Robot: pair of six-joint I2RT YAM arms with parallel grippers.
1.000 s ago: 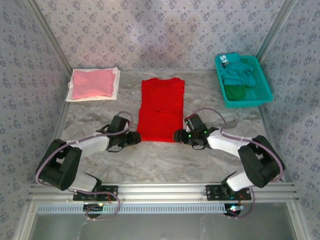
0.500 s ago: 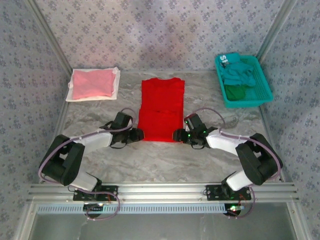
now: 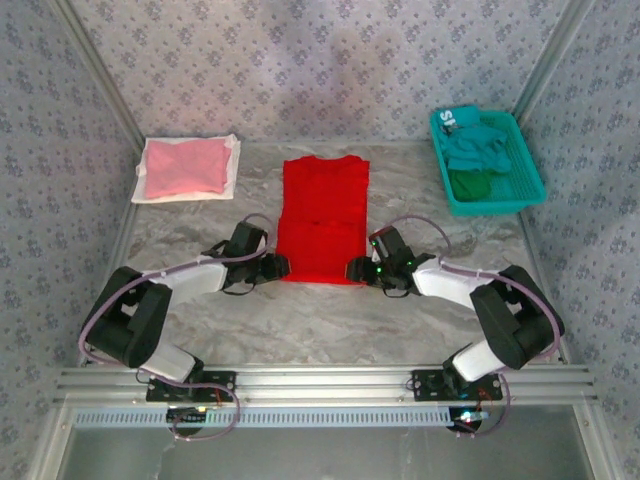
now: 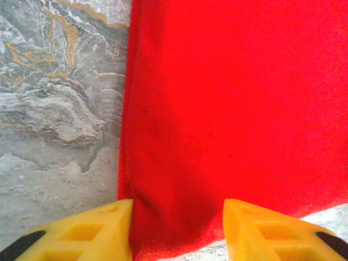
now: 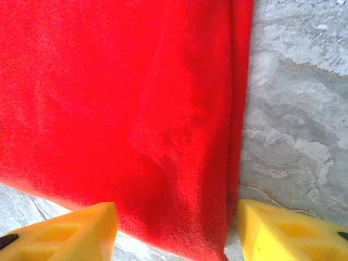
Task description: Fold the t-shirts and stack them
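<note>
A folded pale pink cloth t-shirt (image 3: pixel 185 167) lies on a flat white sheet (image 3: pixel 236 158) at the far left of the grey marbled table (image 3: pixel 320 320). The left gripper (image 3: pixel 276 267) is released, its yellow fingers (image 4: pixel 92 231) straddling the near left corner of the bright red cloth t-shirt (image 3: pixel 322 215), which lies flat at table centre. The right gripper (image 3: pixel 354 270) is likewise released and straddles the near right corner. At far right, a teal plastic mesh basket (image 3: pixel 492 208) holds a bunched teal t-shirt (image 3: pixel 478 143) and a dark green t-shirt (image 3: pixel 467 184).

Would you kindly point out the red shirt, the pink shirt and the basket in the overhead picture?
red shirt (image 3: pixel 322 215), top view, middle of the cloth.
pink shirt (image 3: pixel 185 167), top view, its centre.
basket (image 3: pixel 498 205), top view, on its near rim.
</note>
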